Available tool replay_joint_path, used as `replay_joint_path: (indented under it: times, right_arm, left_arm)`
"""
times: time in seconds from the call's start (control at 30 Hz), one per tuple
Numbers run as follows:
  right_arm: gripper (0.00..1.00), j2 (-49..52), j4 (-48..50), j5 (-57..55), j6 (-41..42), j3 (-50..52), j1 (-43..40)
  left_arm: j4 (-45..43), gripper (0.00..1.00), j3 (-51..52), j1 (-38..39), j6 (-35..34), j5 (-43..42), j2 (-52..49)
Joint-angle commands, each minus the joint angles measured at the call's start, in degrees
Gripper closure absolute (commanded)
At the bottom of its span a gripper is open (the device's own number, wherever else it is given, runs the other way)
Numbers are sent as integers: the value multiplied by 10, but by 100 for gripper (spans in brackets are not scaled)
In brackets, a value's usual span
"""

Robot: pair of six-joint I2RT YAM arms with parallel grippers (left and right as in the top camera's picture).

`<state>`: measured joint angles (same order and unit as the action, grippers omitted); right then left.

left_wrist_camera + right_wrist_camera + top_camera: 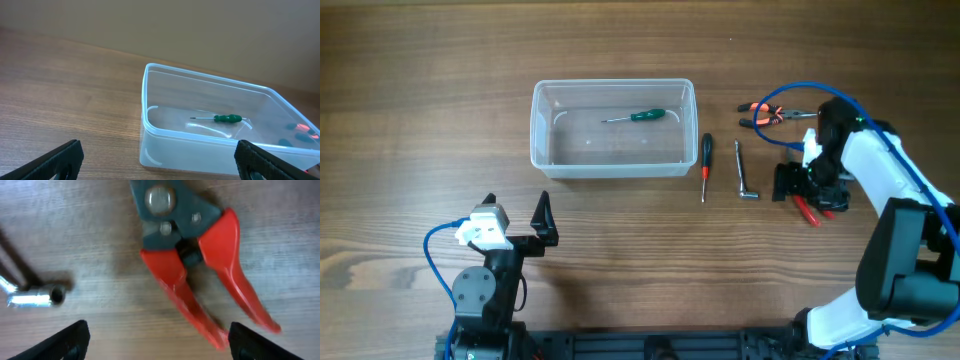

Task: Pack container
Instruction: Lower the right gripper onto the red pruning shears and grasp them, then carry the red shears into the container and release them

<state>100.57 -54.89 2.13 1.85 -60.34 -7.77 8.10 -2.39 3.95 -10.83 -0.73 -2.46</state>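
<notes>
My right jaws stood apart over the red pliers (192, 265), handles pointing back between them. The container (610, 172) sat near the middle of the worktop (400, 120), nearer the left jaws, likewise parted.

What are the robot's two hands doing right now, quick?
Left gripper: open, holding nothing.
Right gripper: open, holding nothing, just above the red pliers.

Overhead looks straight down; left wrist faces the container (190, 150) low (both share it); right wrist close over pliers (225, 242).
</notes>
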Motion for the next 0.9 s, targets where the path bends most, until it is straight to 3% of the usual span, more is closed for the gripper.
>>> replay_joint_path:
  times: [0.0, 0.13, 0.33, 0.4, 0.47, 0.73, 0.87]
  right_arm:
    - [20, 5, 40, 7, 0, 31, -1]
    - [47, 5, 64, 7, 29, 49, -1]
    - [54, 9, 88, 7, 47, 61, -1]
    - [71, 12, 88, 7, 52, 61, -1]
    - [95, 12, 89, 9, 59, 61, -1]
    - [96, 7, 74, -21, 63, 13, -1]
    - [96, -24, 23, 79, 63, -89, 2]
  left_arm:
    - [0, 0, 2, -3, -5, 2, 1]
    - [0, 0, 3, -3, -5, 2, 1]
    - [0, 0, 2, -3, -5, 2, 1]
    - [0, 0, 2, -3, -5, 2, 1]
    - [0, 0, 2, -3, -5, 2, 1]
    - [0, 0, 2, -3, -5, 2, 1]
    - [0, 0, 2, -3, -5, 2, 1]
